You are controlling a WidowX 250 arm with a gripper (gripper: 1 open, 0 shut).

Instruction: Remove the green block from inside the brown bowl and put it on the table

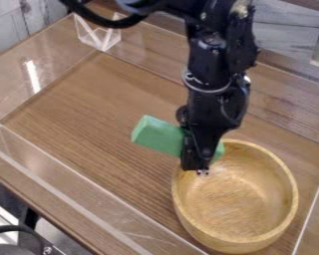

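The brown bowl [235,204] is nearest to the camera, below the hand [198,157] and a little to its right in the view. The far rim of the bowl is just by the fingertips, and I cannot tell if they touch it. The hand is closed on the green block [159,135]. The larger visible part of the block comes out to the left of the hand, in a tilted position, and a small green part shows on the right side. The wooden surface [89,115] extends left of the hand and behind it. Farther than the hand, at upper left, a clear plastic piece [99,36] stands.
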